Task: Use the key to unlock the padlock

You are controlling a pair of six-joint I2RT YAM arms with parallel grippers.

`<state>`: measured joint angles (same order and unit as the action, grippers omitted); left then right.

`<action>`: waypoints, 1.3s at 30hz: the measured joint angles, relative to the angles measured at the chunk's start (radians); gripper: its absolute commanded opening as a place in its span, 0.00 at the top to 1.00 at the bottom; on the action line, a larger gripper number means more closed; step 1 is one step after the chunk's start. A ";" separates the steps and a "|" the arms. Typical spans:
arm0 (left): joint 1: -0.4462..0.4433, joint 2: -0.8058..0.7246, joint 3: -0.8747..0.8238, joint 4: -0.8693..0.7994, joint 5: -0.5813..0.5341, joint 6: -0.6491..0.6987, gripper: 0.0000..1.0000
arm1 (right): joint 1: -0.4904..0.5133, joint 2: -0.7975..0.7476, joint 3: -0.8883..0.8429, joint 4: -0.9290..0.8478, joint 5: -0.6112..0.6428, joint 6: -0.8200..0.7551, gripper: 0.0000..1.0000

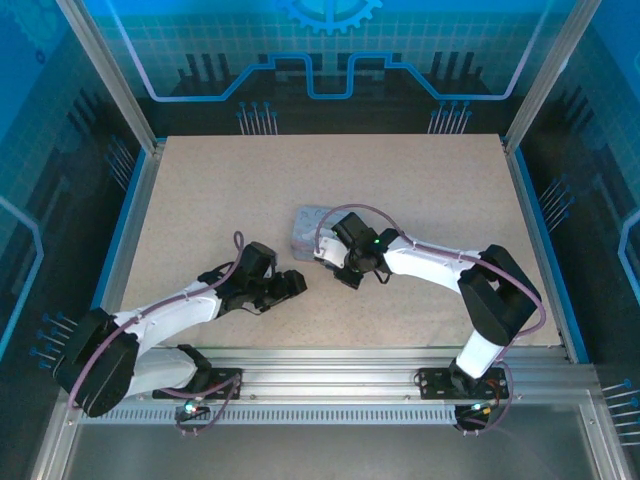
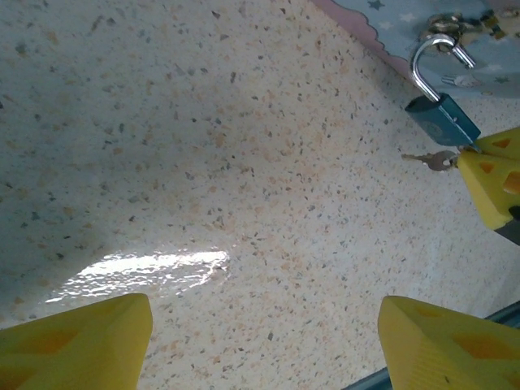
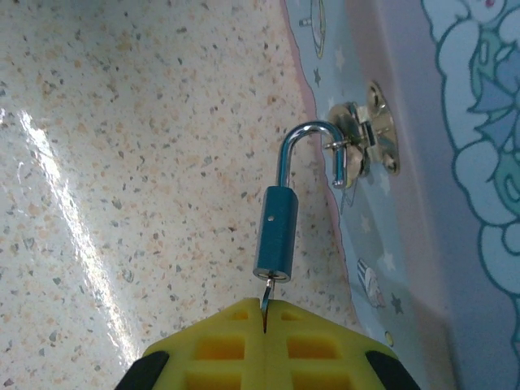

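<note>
1. My right gripper (image 3: pixel 264 318) is clenched. Its two yellow fingers (image 3: pixel 240 327) press together along a hairline seam, and the key (image 3: pixel 266 294) is pinched there, showing edge-on as a thin metal sliver.
2. From my fingertips the key runs straight into the underside of the padlock (image 3: pixel 275 234), a small teal-blue body just beyond them.
3. The silver shackle (image 3: pixel 302 134) has one leg seated in that body. Its other end hangs free, out of the body, so the lock stands open.
4. The bend of the shackle is hooked through the brassy hasp (image 3: pixel 367 134) on the side of the tin (image 3: pixel 455 268).
5. The tin is pale blue with small stars and a white cartoon figure, and it sits on the speckled table (image 3: pixel 122 162).
6. My left gripper (image 2: pixel 266 313) is released, its yellow fingers (image 2: pixel 81 341) spread wide with bare table between them and nothing in their grasp.
7. In my left wrist view the padlock sits tilted at the upper right, well apart from my left fingers, between the tin's hasp and my right fingers.
8. A second key (image 2: pixel 431 160), small and brass-coloured, sticks out just beside my right fingers. I cannot tell whether it is joined to the first.
9. From above, my right gripper is at the tin's near edge, around the middle of the table. My left gripper is near it on the left, pointing towards it, with the two apart.
</note>
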<state>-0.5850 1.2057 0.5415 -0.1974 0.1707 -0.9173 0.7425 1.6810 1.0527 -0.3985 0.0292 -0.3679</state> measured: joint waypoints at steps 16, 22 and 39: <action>-0.001 -0.002 0.001 0.000 0.002 0.000 0.24 | -0.014 0.014 0.002 0.037 -0.040 -0.045 1.00; -0.001 -0.002 0.001 0.000 0.002 0.000 0.24 | -0.020 0.021 0.005 0.038 -0.049 -0.062 1.00; -0.001 -0.020 0.001 0.000 0.002 0.000 0.24 | -0.023 0.066 0.041 0.071 -0.067 -0.109 1.00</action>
<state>-0.5858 1.1858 0.5426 -0.1978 0.1726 -0.9173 0.7193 1.7473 1.0939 -0.3271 -0.0380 -0.4767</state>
